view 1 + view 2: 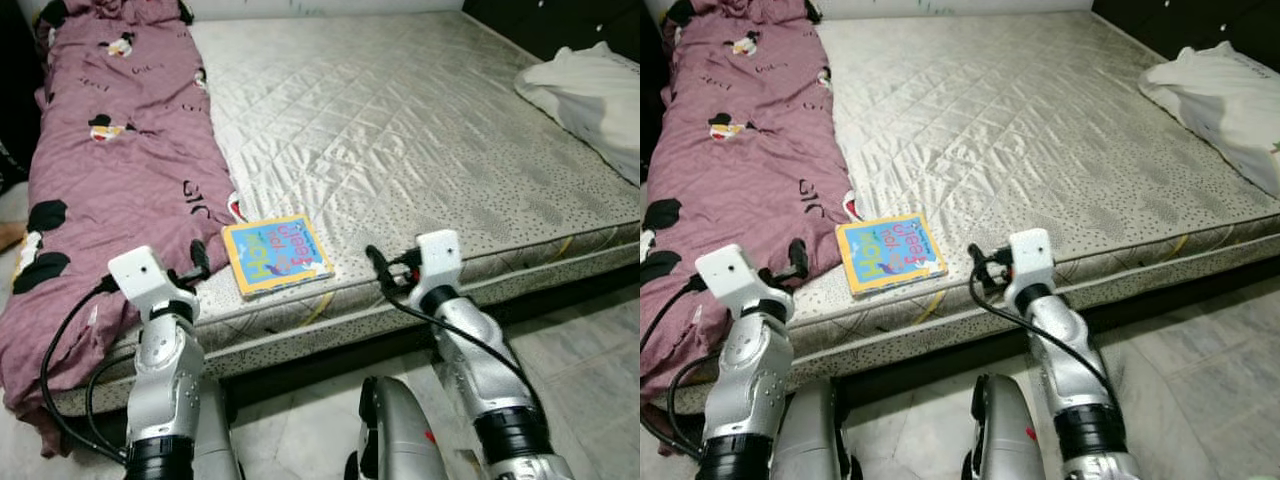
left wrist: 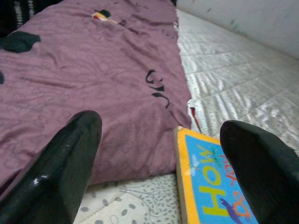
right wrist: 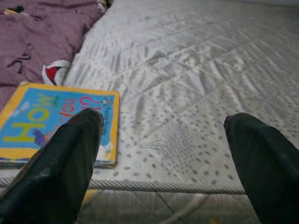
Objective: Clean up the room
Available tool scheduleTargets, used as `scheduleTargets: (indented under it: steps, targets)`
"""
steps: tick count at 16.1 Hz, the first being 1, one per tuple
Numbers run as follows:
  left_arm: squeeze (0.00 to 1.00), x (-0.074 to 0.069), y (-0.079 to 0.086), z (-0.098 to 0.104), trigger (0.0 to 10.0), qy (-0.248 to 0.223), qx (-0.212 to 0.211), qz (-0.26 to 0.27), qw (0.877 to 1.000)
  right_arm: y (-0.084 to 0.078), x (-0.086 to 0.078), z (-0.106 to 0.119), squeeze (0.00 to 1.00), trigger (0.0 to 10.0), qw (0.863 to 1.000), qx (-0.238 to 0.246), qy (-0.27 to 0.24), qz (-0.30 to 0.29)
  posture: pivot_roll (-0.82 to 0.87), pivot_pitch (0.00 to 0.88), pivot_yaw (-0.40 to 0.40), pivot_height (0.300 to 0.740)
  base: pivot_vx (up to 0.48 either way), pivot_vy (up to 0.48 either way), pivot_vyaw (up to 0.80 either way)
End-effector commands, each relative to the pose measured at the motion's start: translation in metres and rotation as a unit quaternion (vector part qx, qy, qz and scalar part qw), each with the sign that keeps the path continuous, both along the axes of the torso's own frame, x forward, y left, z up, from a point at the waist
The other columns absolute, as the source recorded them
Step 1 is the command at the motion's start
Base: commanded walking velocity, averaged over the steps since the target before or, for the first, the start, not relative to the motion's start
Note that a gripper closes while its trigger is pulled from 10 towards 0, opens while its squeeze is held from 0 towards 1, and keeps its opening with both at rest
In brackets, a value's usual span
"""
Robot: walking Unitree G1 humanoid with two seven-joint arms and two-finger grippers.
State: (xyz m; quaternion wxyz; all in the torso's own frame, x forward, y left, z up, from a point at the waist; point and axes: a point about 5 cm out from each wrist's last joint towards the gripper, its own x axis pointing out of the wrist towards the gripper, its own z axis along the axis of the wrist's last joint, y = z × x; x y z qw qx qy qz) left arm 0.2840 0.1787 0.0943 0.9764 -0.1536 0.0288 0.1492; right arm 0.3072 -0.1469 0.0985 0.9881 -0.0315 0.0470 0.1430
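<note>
Showing two silver, ribbed metal arms, each ending in a white boxy wrist block. Carrying long black glossy fingers on the left gripper (image 2: 156, 161) and right gripper (image 3: 163, 161). Trailing black cables in loops beside each forearm. Wearing black collars near the elbows.

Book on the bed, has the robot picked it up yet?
Not yet. The book lies flat near the mattress edge, beside the purple blanket. Both the left gripper and right gripper hover open on either side of it, holding nothing. Grabbing the book and putting it away remain.
</note>
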Motion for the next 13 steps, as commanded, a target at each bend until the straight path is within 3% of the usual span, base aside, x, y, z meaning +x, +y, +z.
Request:
scheduleTargets:
  steps: [1, 9, 13]
  targets:
    - [0.0, 0.002, -0.004, -0.003, 10.0, 0.01, -0.008, -0.001, 1.0, -0.009, -0.002, 0.004, 0.0, 10.0, 1.0, 0.0, -0.002, -0.01, -0.08, 0.126, -0.066, 0.568, 0.0, 0.0, 0.0]
    - [0.0, 0.017, -0.015, -0.011, 10.0, 0.037, -0.044, -0.024, 0.998, -0.031, -0.034, 0.006, 0.0, 10.0, 0.999, -0.014, 0.024, -0.041, -0.15, 0.202, -0.052, 0.568, 0.0, 0.0, 0.0]
    - [0.0, 0.022, -0.016, -0.022, 10.0, 0.067, -0.064, -0.021, 0.995, -0.066, -0.055, 0.012, 0.0, 10.0, 0.995, -0.056, 0.037, -0.071, -0.18, 0.255, -0.061, 0.568, 0.0, 0.0, 0.0]
